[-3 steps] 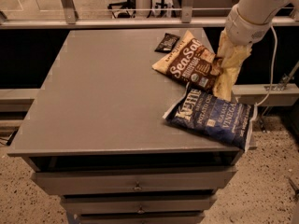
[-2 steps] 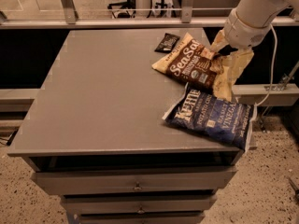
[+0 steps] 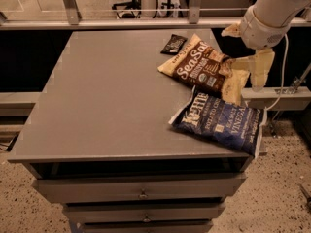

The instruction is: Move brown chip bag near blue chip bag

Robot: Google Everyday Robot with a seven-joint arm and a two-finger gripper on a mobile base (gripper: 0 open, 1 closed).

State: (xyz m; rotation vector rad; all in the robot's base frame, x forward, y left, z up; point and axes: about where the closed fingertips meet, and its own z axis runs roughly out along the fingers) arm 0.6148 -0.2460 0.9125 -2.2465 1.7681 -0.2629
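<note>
Beside brown chip bag [image 3: 198,68], tool [image 3: 245,61]

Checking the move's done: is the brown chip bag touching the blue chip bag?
Touching. Camera view: brown chip bag overlaps blue chip bag with its cream corner; tool hangs right of it.

Table [image 3: 97,106] carries brown chip bag [image 3: 198,68], blue chip bag [image 3: 218,123], wrapper [image 3: 173,44]; jaws hover right.

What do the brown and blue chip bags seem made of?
The brown crinkly chip bag: probably thin plastic film, creased, with slight sheen. The navy-blue chip bag: likely the same film, wrinkled, with crimped white ends. The gripper hangs open by the brown bag's cream end.
</note>
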